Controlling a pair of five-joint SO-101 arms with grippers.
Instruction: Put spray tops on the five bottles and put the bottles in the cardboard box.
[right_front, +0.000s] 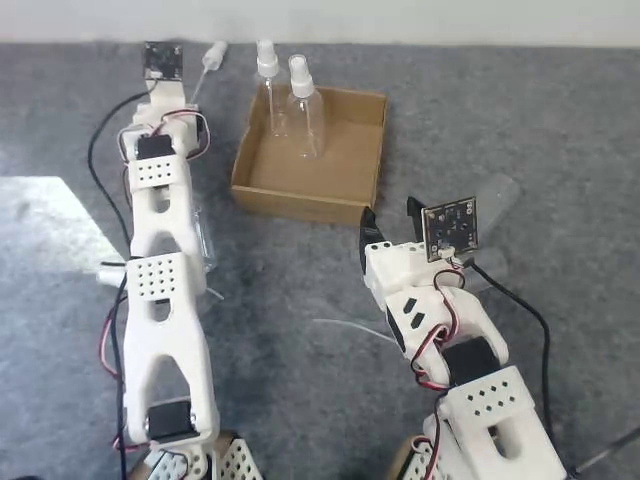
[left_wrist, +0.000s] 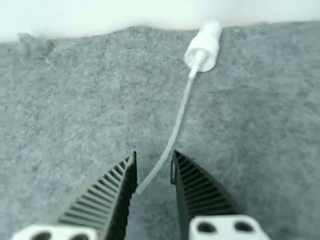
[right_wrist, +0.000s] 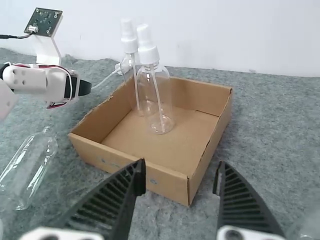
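Two of five done, to judge by the two capped bottles (right_wrist: 150, 95) standing upright in the box (right_wrist: 100, 150); three more to cap and pack, none yet in hand. Inside the box: just that pair, touching each other, tucked into the corner farthest from the right gripper (right_wrist: 181, 167), on the side toward the other arm; bare cardboard floor otherwise. That gripper partly open, clasping nothing, poised just short of the box's near wall. Off to one side of it, outside the box, an uncapped bottle (right_wrist: 27, 165) lying flat on the mat (right_wrist: 280, 115). As for the left gripper (left_wrist: 153, 157): parted too, clamping nothing as yet, low over the mat with the free end of a thin tube (left_wrist: 177, 120) lying between its tips, seemingly untouched by either. Straight ahead of it, at the tube's far end, a spray top (left_wrist: 202, 50) on its side near the mat's edge. Likely step in hand: picking up that spray top for the uncapped bottle. Further loose bottles hard to make out for certain.
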